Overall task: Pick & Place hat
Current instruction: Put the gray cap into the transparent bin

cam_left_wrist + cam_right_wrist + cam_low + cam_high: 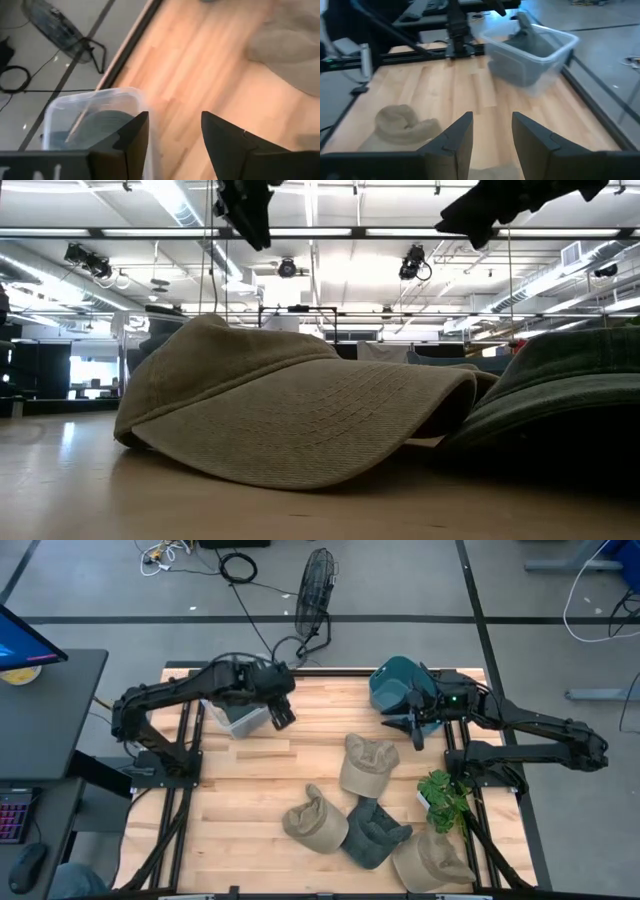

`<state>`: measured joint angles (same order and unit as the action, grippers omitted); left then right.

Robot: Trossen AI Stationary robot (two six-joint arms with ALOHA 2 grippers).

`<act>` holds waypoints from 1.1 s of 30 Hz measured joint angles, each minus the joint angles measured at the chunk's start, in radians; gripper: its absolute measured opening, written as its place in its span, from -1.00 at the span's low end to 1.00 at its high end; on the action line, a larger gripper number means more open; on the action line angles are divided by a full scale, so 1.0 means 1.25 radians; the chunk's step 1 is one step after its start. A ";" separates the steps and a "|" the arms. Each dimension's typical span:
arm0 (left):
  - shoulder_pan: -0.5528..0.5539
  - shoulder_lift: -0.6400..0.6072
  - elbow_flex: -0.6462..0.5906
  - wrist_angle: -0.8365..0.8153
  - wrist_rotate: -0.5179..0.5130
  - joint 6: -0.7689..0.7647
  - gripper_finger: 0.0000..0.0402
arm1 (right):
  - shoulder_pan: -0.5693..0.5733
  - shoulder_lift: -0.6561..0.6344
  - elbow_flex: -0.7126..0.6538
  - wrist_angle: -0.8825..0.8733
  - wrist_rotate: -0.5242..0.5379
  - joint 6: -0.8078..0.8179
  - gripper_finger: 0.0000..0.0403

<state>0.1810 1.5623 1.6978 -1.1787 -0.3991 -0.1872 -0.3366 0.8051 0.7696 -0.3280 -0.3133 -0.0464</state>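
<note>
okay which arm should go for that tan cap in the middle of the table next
Right, probably. The right gripper hangs open just beside the tan fabric cap, while the left gripper sits open farther off, by the clear plastic bin.

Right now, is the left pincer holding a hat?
No. In the left wrist view the left pincer is open with nothing between its fingers, hovering beside the clear bin.

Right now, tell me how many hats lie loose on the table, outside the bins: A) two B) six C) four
C: the high view shows three tan hats and one dark green hat on the wood.
</note>
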 joint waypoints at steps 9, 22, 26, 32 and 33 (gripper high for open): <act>-0.156 -0.003 0.000 0.002 0.017 -0.121 -0.07 | 0.123 0.002 0.000 -0.009 -0.016 0.007 -0.31; -0.273 -0.004 0.000 -0.005 -0.063 -0.224 -0.06 | 0.394 0.143 0.000 -0.008 -0.016 0.210 -0.31; -0.268 -0.004 0.000 -0.006 -0.063 -0.226 -0.06 | 0.475 0.219 0.000 -0.008 -0.015 0.349 -0.31; -0.272 -0.004 0.000 -0.006 -0.064 -0.242 -0.06 | 0.591 0.343 0.000 -0.007 0.027 0.515 -0.31; -0.274 -0.004 0.000 -0.006 -0.064 -0.241 -0.06 | 0.605 0.363 0.000 -0.006 0.041 0.528 -0.31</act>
<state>-0.1613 1.5570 1.6981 -1.1862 -0.4790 -0.4889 0.4202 1.2592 0.7696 -0.3360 -0.2622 0.6140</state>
